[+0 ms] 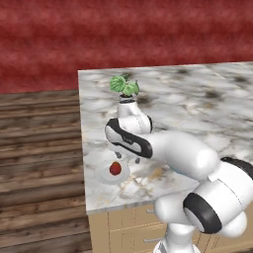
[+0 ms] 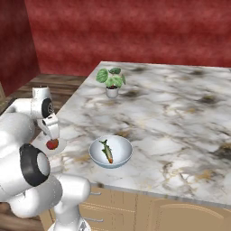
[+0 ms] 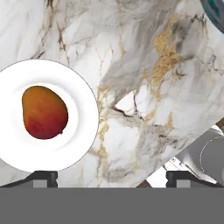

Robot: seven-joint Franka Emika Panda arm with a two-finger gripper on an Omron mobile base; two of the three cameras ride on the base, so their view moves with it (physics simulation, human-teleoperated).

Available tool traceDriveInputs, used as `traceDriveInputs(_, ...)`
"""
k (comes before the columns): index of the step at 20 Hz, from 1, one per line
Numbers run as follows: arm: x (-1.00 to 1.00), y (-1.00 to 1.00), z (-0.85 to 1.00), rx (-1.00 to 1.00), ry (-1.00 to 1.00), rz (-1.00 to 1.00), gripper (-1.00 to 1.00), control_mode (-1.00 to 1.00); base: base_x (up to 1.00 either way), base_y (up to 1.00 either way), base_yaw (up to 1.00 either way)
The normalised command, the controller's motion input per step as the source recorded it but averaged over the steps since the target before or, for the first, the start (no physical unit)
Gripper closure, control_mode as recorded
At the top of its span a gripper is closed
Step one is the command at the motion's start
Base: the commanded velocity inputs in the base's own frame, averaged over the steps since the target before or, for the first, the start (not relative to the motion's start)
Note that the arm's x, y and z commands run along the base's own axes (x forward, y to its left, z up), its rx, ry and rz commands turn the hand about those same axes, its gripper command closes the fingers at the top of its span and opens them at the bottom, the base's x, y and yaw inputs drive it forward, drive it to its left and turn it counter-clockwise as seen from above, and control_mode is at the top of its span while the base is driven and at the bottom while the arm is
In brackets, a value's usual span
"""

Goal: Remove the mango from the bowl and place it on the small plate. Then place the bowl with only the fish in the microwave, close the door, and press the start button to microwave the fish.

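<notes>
Hand view: tool (image 3: 111,179) wide open, empty.

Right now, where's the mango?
The mango lies on the small plate, near the marble counter's front left corner, left of the bowl in the right base view.

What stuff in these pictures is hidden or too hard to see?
- Bowl: in the left base view the arm hides it; in the hand view the edge cuts it off.
- Small plate: in the right base view the arm partly covers it.
- Fish: too small for details.
</notes>
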Motion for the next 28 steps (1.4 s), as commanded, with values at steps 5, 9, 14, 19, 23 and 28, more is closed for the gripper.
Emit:
traceDriveInputs(5, -0.27, -1.00, 0.42, 0.07, -0.01, 0.00, -1.00, -1.00, 0.00, 0.00, 0.00)
traceDriveInputs(9, -0.36, -1.00, 0.19, 0.19, -0.01, -0.02, -1.00, -1.00, 0.00, 0.00, 0.00)
traceDriveInputs(14, -0.53, -1.00, 0.17, 0.19, -0.05, -0.02, -1.00, -1.00, 0.00, 0.00, 0.00)
traceDriveInputs(19, -0.61, -1.00, 0.37, 0.16, -0.14, -0.02, -1.00, -1.00, 0.00, 0.00, 0.00)
traceDriveInputs(23, -0.48, -1.00, 0.37, 0.11, -0.10, 0.00, -1.00, -1.00, 0.00, 0.00, 0.00)
traceDriveInputs(28, -0.04, -0.96, -0.07, 0.03, -0.03, 0.00, -1.00, -1.00, 0.00, 0.00, 0.00)
